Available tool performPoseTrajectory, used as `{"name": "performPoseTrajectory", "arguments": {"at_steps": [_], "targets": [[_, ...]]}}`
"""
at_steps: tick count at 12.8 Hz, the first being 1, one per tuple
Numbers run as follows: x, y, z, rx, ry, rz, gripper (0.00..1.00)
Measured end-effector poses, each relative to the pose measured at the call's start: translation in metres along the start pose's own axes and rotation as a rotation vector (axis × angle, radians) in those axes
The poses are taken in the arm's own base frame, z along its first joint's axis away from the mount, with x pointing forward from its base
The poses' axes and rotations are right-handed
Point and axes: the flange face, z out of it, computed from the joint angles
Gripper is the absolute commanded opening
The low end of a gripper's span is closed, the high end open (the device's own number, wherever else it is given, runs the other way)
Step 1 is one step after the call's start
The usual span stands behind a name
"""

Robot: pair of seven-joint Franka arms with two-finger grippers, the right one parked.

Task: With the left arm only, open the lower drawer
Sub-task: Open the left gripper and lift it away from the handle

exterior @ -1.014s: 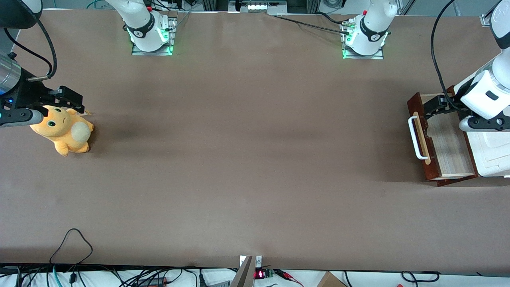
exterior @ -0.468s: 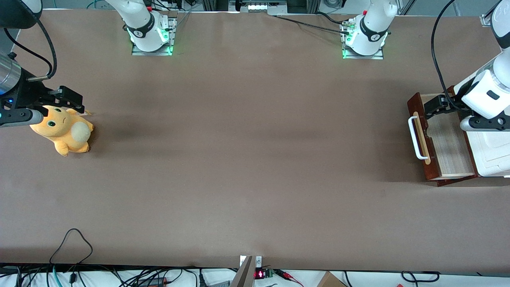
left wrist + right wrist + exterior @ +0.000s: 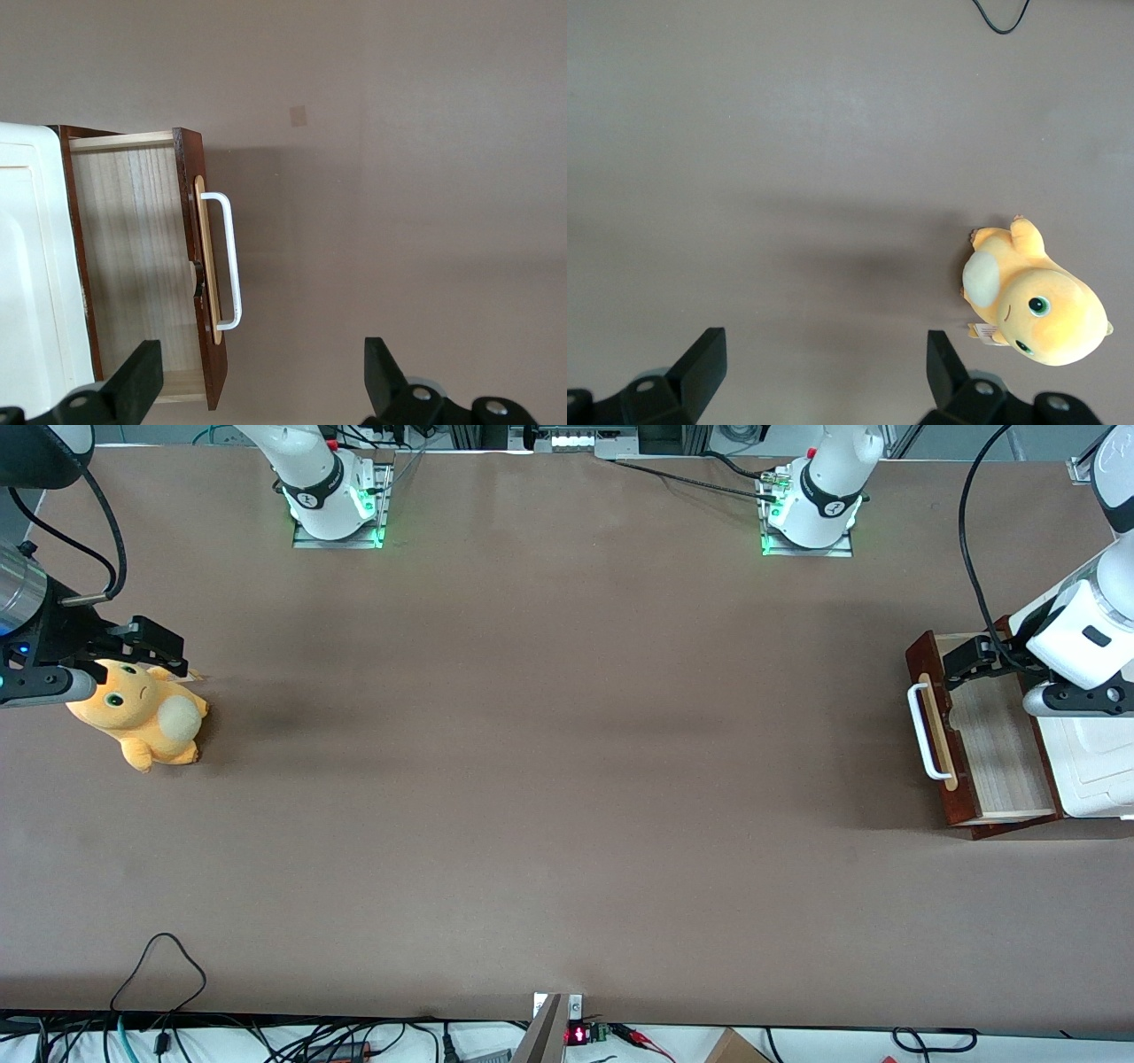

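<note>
The lower drawer (image 3: 997, 748) stands pulled out of the white cabinet (image 3: 1094, 775) at the working arm's end of the table, its pale wood inside showing. Its white U-shaped handle (image 3: 921, 731) faces the middle of the table. The left arm's gripper (image 3: 966, 662) hangs above the drawer's corner that lies farther from the front camera, holding nothing. In the left wrist view the gripper (image 3: 261, 372) is open, its black fingers (image 3: 142, 372) wide apart, above the drawer (image 3: 133, 248) and its handle (image 3: 229, 261), touching neither.
An orange plush toy (image 3: 142, 713) lies under the parked arm at that arm's end of the table. Two arm bases (image 3: 811, 514) stand at the edge farthest from the front camera. A black cable loop (image 3: 159, 965) lies near the front edge.
</note>
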Motion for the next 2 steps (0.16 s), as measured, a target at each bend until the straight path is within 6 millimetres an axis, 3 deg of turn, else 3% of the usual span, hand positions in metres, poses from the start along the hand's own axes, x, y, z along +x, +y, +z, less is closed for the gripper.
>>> {"name": "performPoseTrajectory", "arguments": {"at_steps": [2], "targets": [[0.0003, -0.0002, -0.0016, 0.0, 0.004, 0.0, 1.0]]}}
